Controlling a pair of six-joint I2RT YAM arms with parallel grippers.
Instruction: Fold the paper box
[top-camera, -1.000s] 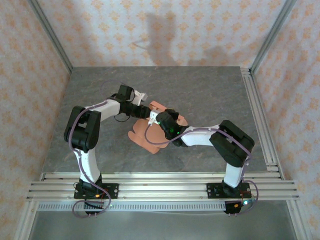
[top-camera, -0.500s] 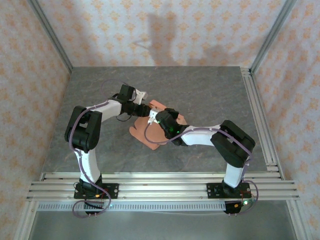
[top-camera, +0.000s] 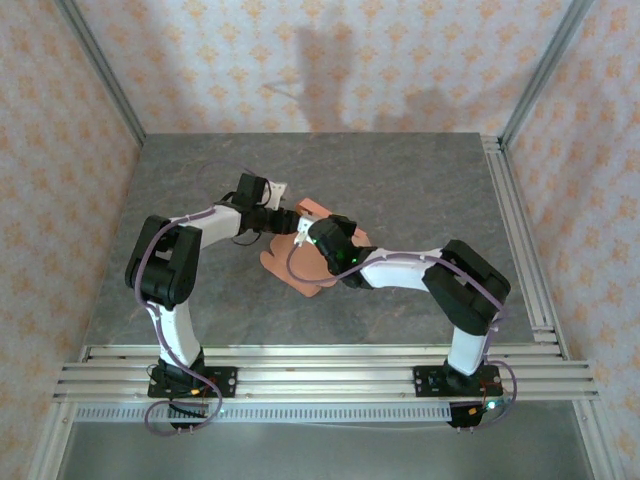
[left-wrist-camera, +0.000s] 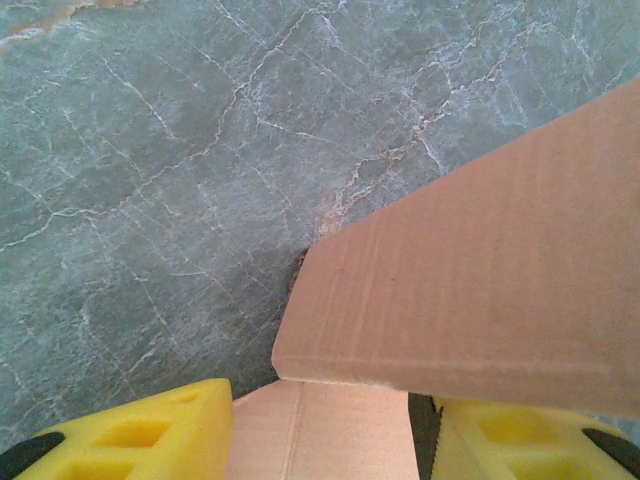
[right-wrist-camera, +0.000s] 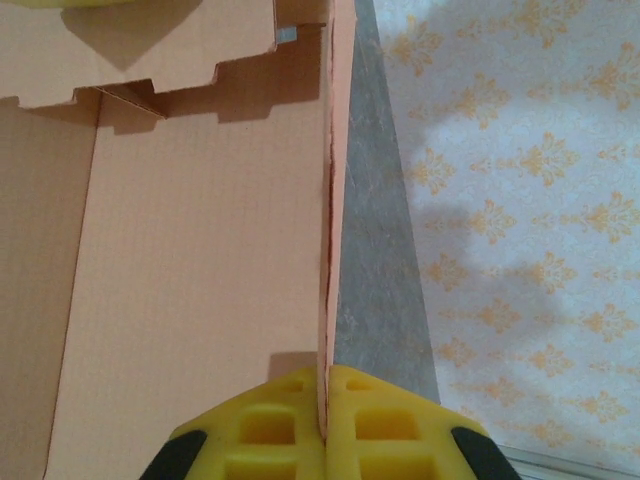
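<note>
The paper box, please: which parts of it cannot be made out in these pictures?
- Top external: the paper box is hidden in the middle under the right gripper and left gripper; its fold state is unclear.
- Left wrist: the raised panel is cut off by the right edge and covers the card behind it.
- Right wrist: the box runs off the left and top edges; the pinched wall hides its own outer face.
</note>
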